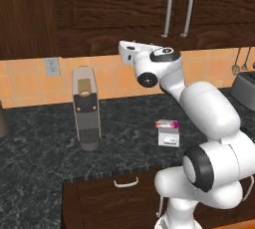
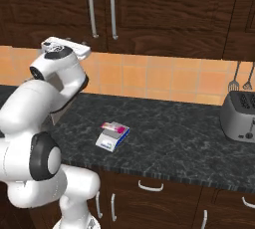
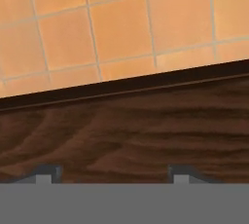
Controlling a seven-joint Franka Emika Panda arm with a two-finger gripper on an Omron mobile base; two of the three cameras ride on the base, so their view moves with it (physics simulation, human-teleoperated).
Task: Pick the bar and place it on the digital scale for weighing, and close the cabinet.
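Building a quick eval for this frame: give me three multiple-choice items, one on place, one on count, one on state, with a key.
1. Where is the bar?
A. on top of the scale
B. on the counter beside the toaster
C. in the gripper

2. How many long pale handles show on the cabinet doors in the right base view?
A. one
B. two
C. four

3. What state are the cabinet doors in?
A. both swung wide
B. one missing
C. shut, flush with each other

Key:
1 A, the pink packet lies on the white scale in both base views.
2 B, two upright bars sit side by side above the arm.
3 C, the door fronts line up flat and no interior shows.
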